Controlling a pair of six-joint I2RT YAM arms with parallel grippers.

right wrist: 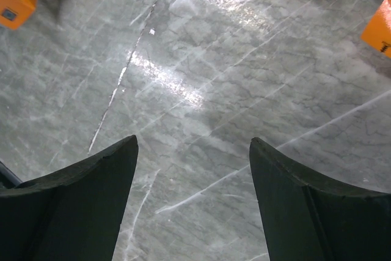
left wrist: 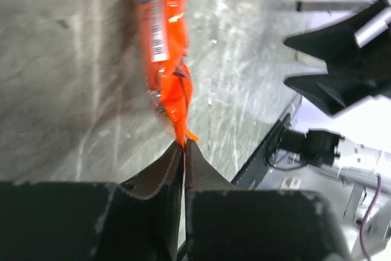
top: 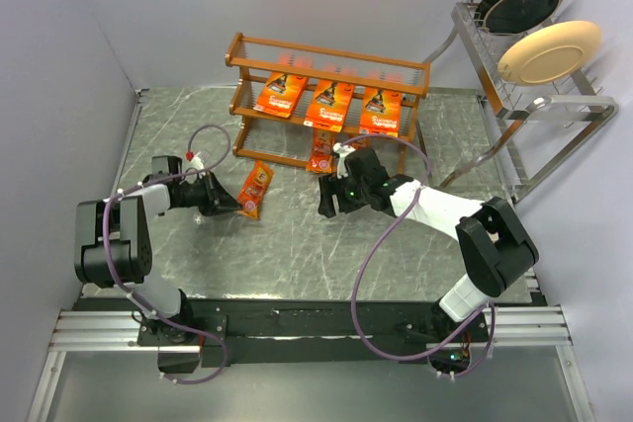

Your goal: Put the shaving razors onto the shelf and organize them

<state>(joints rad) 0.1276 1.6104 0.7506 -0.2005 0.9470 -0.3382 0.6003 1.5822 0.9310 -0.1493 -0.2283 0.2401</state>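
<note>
On the grey marble table (top: 297, 254), the left gripper (left wrist: 184, 143) is pressed together on the bottom edge of a small razor pack (left wrist: 164, 41), which lies in front of the shelf (top: 326, 51). The right gripper (right wrist: 193, 145) hangs spread over bare table, holding nothing. Three larger razor cards (top: 330, 104) lean on the shelf, and another small pack (top: 322, 150) stands at its lower front.

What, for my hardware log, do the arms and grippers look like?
The left arm is black with a red-and-white tag; the right arm is black with a white forearm link. A purple cable loops along each. The left gripper and right gripper have matte black tapering fingers.
</note>
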